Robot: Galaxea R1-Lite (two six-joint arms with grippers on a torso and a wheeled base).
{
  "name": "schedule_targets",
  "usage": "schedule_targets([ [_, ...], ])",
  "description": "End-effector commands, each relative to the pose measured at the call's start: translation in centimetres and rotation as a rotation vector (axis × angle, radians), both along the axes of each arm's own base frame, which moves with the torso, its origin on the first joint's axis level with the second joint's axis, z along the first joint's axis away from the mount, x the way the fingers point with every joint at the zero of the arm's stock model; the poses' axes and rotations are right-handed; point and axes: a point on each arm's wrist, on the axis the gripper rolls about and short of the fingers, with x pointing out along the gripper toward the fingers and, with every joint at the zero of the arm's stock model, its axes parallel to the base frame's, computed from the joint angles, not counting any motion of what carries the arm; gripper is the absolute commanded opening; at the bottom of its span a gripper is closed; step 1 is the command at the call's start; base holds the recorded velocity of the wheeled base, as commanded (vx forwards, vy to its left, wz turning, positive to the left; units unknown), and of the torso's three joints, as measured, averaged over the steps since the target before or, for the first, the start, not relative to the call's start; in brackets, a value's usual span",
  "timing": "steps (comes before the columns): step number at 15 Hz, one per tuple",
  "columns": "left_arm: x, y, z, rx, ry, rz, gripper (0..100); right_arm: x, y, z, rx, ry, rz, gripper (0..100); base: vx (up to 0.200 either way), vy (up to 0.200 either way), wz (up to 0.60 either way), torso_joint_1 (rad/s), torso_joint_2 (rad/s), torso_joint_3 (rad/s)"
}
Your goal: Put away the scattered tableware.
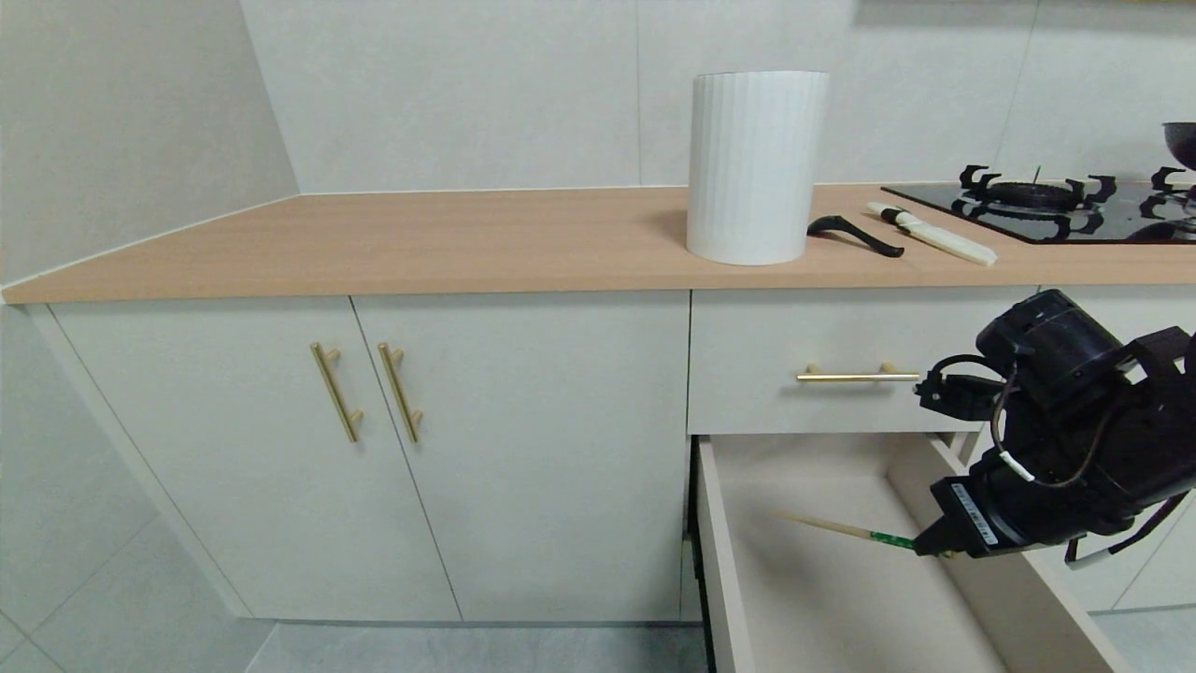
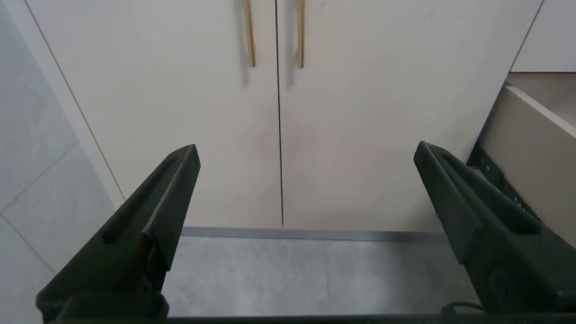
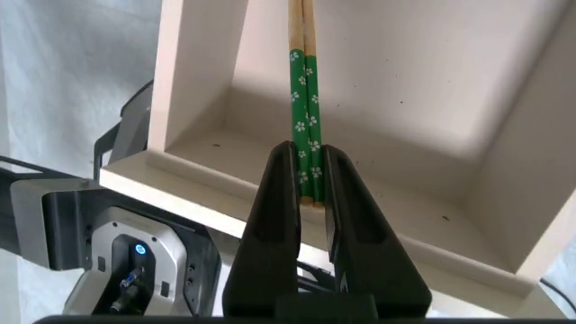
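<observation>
At the lower right of the head view, the right gripper (image 1: pixel 920 547) is clamped on a pair of pale wooden chopsticks with green flowered ends (image 1: pixel 841 529), held over the pulled-out beige drawer (image 1: pixel 715 523). Their tips point towards its left wall, apart from it, bare floor around them. The left gripper (image 2: pixel 306 160) gapes wide before closed cabinet doors (image 2: pixel 360 108). A cream-handled knife (image 1: pixel 934 234) lies upper right on the wooden countertop (image 1: pixel 420 238), near its front edge.

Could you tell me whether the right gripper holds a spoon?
No, the right gripper is shut on chopsticks above the open drawer.
</observation>
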Motion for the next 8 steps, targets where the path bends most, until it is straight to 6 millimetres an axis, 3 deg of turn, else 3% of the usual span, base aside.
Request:
schedule_targets([
  [1, 0.0, 0.0, 0.0, 0.0, 0.0, 0.0, 100, 0.3, 0.1, -0.5, -0.003, 0.008, 0.0, 0, 0.0, 0.0, 0.0, 0.0, 0.0, 0.0],
  [4, 0.0, 0.0, 0.0, 0.0, 0.0, 0.0, 100, 1.4, 0.5, -2.3, 0.001, -0.005, 0.0, 0, 0.0, 0.0, 0.0, 0.0, 0.0, 0.0],
  [8, 0.0, 0.0, 0.0, 0.0, 0.0, 0.0, 100, 4.9, 1.9, -8.6, -0.084, -0.032, -0.08, 0, 0.0, 0.0, 0.0, 0.0, 0.0, 0.0],
])
